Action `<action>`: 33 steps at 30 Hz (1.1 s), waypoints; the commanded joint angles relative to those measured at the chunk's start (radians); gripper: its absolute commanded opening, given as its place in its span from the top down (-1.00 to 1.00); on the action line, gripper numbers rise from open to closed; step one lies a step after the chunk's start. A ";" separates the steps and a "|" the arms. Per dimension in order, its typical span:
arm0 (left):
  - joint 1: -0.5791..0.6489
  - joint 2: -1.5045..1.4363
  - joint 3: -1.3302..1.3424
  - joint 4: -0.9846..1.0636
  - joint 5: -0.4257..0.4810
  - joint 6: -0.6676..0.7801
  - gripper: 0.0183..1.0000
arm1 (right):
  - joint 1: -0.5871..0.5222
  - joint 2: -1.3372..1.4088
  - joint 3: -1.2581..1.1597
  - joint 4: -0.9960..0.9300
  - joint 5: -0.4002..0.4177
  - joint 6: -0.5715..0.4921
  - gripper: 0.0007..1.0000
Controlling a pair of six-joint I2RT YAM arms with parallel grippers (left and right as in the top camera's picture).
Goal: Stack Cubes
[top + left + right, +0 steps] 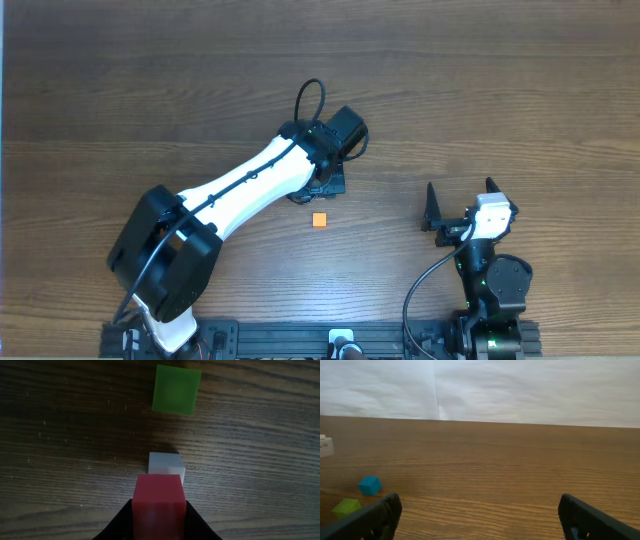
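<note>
Left wrist view has the left arm's fingers (pixel 119 527) clamped on a red cube (pixel 159 505), one finger against each side face, with the cube's top face turned to the camera. Just past the fingertips a white cube (pixel 166 466) rests on the table (pixel 60 435). Its near edge is hidden under the red cube's far edge, so the two overlap only partly. The white cube lies ahead of the fingers and a touch to one side of their centre line, with its faces about square to the red cube's. I cannot tell from this view how high the red cube is above the white one.

That offset is what the next move turns on. As I judge it, the red cube must go a little further forward and slightly sideways before it sits squarely over the white one and can be lowered. Neither cube has a long axis, so no turning of the wrist looks needed.

Further out along the same line, well apart from the white cube, lies a green cube (pixel 176 389). In the top view an orange cube (pixel 319 220) sits on the table near this arm's wrist, on the side towards the arm bases.

The right arm's fingers (pixel 375 517) are wide apart and hold nothing. They are near that arm's own base and well apart from the white cube, so the left arm is much the nearer. Off to one side of them are a blue cube (pixel 369 485) and the green cube, near each other.
</note>
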 commanded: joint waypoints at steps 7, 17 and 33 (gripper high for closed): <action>0.003 0.028 0.017 0.013 0.006 0.015 0.96 | 0.006 -0.009 -0.005 -0.003 0.002 -0.001 -0.99; 0.003 0.038 0.017 0.014 0.006 0.015 0.96 | 0.006 -0.009 -0.005 -0.003 0.002 -0.001 -0.98; 0.003 0.059 0.018 0.024 0.014 0.015 0.95 | 0.006 -0.009 -0.005 -0.003 0.002 -0.001 -0.99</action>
